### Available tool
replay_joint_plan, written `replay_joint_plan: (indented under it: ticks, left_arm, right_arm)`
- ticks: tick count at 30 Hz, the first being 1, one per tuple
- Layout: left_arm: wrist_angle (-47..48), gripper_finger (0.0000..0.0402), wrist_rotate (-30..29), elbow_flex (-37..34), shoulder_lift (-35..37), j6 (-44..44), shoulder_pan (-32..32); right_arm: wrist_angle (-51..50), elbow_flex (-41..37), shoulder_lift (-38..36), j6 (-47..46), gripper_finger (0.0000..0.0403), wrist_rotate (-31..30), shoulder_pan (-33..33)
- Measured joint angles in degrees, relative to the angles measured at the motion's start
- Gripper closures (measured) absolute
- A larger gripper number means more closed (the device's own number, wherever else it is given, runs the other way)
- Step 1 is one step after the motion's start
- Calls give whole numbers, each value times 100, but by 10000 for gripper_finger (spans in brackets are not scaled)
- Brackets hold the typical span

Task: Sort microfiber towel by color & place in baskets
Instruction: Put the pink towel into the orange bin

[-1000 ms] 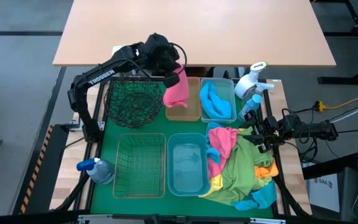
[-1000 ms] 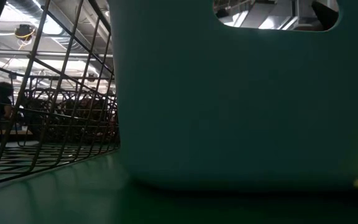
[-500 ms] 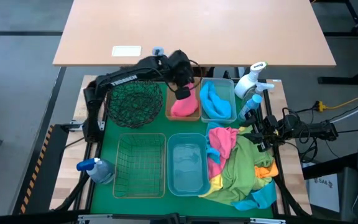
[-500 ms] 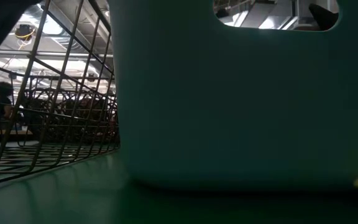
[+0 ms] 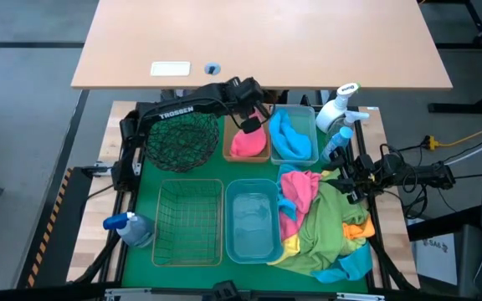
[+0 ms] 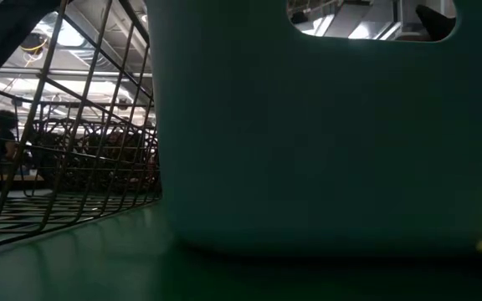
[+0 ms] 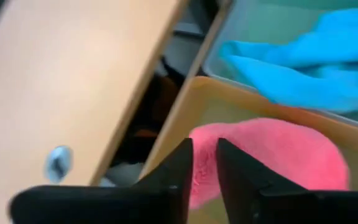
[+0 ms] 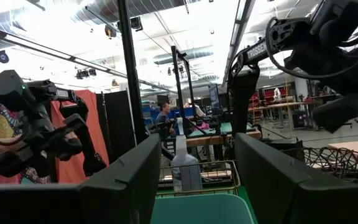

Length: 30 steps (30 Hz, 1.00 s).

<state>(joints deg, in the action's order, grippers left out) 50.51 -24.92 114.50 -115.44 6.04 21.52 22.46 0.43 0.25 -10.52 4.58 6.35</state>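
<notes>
Pink towel (image 5: 248,144) now dropped in amber bin (image 5: 228,148), left claw (image 5: 250,127) slightly parted above, blue towel (image 5: 289,134) beside.

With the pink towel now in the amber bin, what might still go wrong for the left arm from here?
1. The left gripper has its fingers only slightly parted, right over the pink towel; lifting now might snag the cloth and drag it out of the amber bin.
2. The blue towel in the neighbouring pale blue bin lies close by; a sideways retreat could catch it.
</notes>
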Motion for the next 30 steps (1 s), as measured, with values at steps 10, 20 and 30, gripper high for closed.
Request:
replay_joint_plan:
  ticks: [10,20,30]
  left_arm:
    - [32,283,-432,0,50,283,-109]
    - [164,282,-360,0,910,1087,-666]
    - [1283,282,2080,0,2133,686,-885]
  right_arm:
    - [-55,274,89,-13,198,-199,0]
    - [-1604,1628,1271,-262,198,-210,6]
    - [-3852,3210,2783,-1155,198,-203,4]
